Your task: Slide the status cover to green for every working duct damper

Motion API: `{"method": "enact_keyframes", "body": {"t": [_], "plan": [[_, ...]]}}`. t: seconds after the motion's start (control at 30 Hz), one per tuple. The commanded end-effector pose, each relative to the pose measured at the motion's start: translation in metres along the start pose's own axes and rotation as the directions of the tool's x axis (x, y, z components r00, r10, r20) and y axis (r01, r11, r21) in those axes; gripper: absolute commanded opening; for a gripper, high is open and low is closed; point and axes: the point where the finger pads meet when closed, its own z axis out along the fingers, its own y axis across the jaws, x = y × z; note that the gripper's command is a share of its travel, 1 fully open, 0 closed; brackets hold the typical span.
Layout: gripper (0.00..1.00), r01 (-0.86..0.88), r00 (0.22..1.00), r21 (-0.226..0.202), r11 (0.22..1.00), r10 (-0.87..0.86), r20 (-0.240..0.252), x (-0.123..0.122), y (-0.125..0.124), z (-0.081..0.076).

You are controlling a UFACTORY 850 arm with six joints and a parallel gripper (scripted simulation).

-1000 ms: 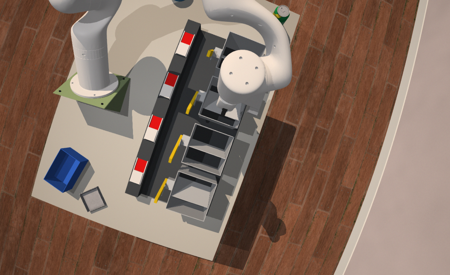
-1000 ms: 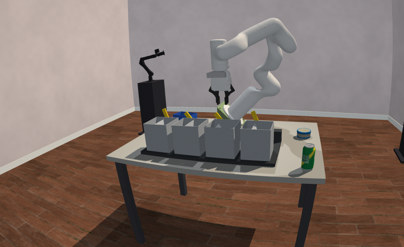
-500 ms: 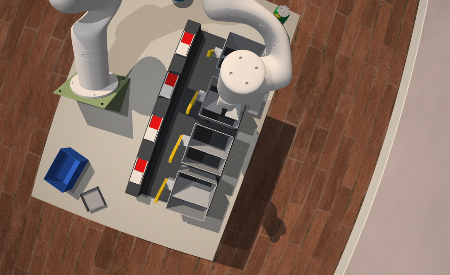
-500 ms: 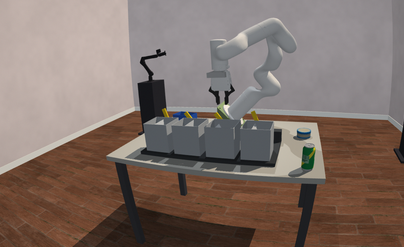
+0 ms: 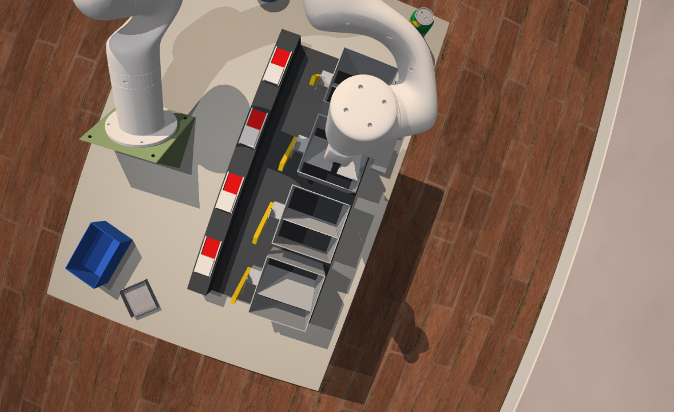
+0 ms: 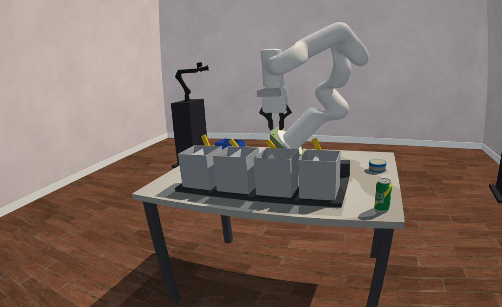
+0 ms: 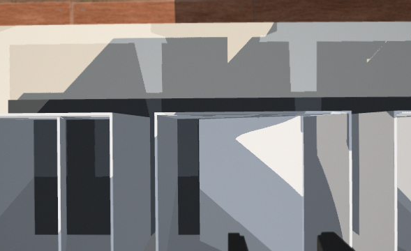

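Four grey box dampers stand in a row on a dark base (image 5: 278, 169), each with a yellow lever on its side, such as this lever (image 5: 263, 222). Four sliders (image 5: 277, 65), (image 5: 253, 127), (image 5: 228, 191), (image 5: 206, 255) all show red, each with its pale cover beside the red. My gripper (image 6: 275, 123) hangs above the open top of the second damper from the can end (image 5: 329, 163), a little above its rim. In the wrist view my gripper (image 7: 283, 242) has its fingers apart with nothing between them, over that damper's tilted blade (image 7: 252, 174).
A blue bin (image 5: 98, 253) and a small grey tray (image 5: 139, 298) sit at one table corner. A green can (image 6: 382, 195) and a round blue tin (image 6: 377, 165) stand at the other end. My arm's base (image 5: 137, 130) is beside the slider rail.
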Motion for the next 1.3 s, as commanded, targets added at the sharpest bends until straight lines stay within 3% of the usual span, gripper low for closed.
{"method": "enact_keyframes", "body": {"t": [0.0,0.57,0.63,0.8,0.87,0.9,1.27], "plan": [[0.39,0.001,1.0,-0.001,1.0,-0.001,-0.002,0.001,0.0,-0.001],[0.39,0.001,1.0,-0.001,1.0,-0.001,-0.002,0.001,-0.002,-0.001],[0.39,-0.001,1.0,-0.004,1.0,0.001,0.001,0.005,-0.038,-0.002],[0.39,-0.002,1.0,-0.006,1.0,0.002,0.003,0.007,-0.068,-0.002],[0.39,-0.002,1.0,-0.006,1.0,0.002,0.003,0.007,-0.068,-0.002],[0.39,-0.002,1.0,-0.007,1.0,0.002,0.004,0.008,-0.089,-0.002],[0.39,-0.002,1.0,-0.005,1.0,0.002,0.01,0.003,-0.163,0.0]]}}
